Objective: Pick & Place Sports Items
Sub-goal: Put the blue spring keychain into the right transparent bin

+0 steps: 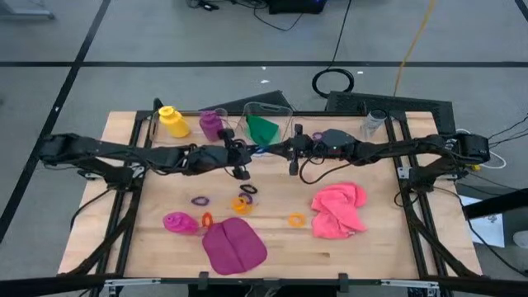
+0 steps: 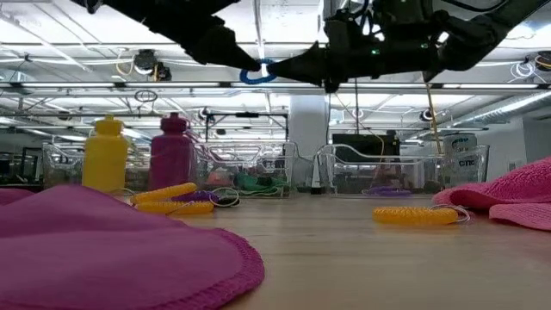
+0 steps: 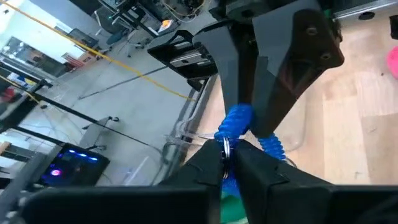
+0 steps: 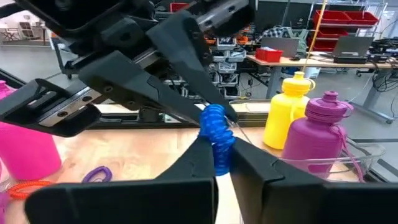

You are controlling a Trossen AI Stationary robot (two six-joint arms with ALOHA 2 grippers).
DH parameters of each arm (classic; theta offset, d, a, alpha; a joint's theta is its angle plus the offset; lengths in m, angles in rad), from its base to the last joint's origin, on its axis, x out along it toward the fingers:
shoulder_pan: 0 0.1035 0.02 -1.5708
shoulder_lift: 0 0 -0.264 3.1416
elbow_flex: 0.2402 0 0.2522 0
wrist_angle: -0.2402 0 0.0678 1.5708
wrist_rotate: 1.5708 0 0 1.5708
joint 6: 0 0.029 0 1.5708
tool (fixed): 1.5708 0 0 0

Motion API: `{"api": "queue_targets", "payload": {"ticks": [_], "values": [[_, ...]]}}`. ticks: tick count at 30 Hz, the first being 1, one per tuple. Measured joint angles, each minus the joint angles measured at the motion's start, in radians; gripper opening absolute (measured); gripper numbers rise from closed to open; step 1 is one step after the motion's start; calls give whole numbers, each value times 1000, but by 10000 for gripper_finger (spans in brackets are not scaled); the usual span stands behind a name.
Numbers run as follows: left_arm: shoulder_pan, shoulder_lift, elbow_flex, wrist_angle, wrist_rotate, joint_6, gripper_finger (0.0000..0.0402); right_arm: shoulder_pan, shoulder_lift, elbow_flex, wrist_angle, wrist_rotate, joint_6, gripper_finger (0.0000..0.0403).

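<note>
Above the wooden table [image 1: 363, 239], in the middle near its far edge, the left gripper [image 3: 225, 151] and the right gripper [image 4: 216, 144] both pinch the blue ring [image 4: 216, 132] in the air.

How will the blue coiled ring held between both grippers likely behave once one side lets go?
The blue ring looks like a springy coil, so it will probably flex and dangle. It seems light and thin, pinched by both the left gripper and right gripper, so it could slip.

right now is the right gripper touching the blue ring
Touching. In the right wrist view the right gripper has its fingers closed on the blue ring, and the left gripper pinches the same ring from the other side.
</note>
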Motion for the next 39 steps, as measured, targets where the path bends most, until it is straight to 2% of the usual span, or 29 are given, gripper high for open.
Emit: {"api": "queue_targets", "payload": {"ticks": [5,9,13,18,26,29,33,39], "values": [[26,0,0,1,82,-4,104,0,0,0,-1,-2,0,1],[32,-2,-1,22,79,4,170,0,0,0,-2,-3,-1,1],[25,-23,-2,35,76,27,220,1,-3,0,6,-8,-4,1],[0,-80,0,33,97,35,256,0,-27,1,-40,1,-15,1],[-35,-197,0,-141,93,-13,277,2,-145,0,-209,11,-26,0],[-42,-226,0,-210,93,-60,278,2,-203,0,-288,96,-26,0],[-54,-256,0,-315,94,-121,278,2,-272,0,-442,308,-30,0],[-57,-258,0,-407,188,-196,278,1,-341,0,-662,586,5,0]]}}
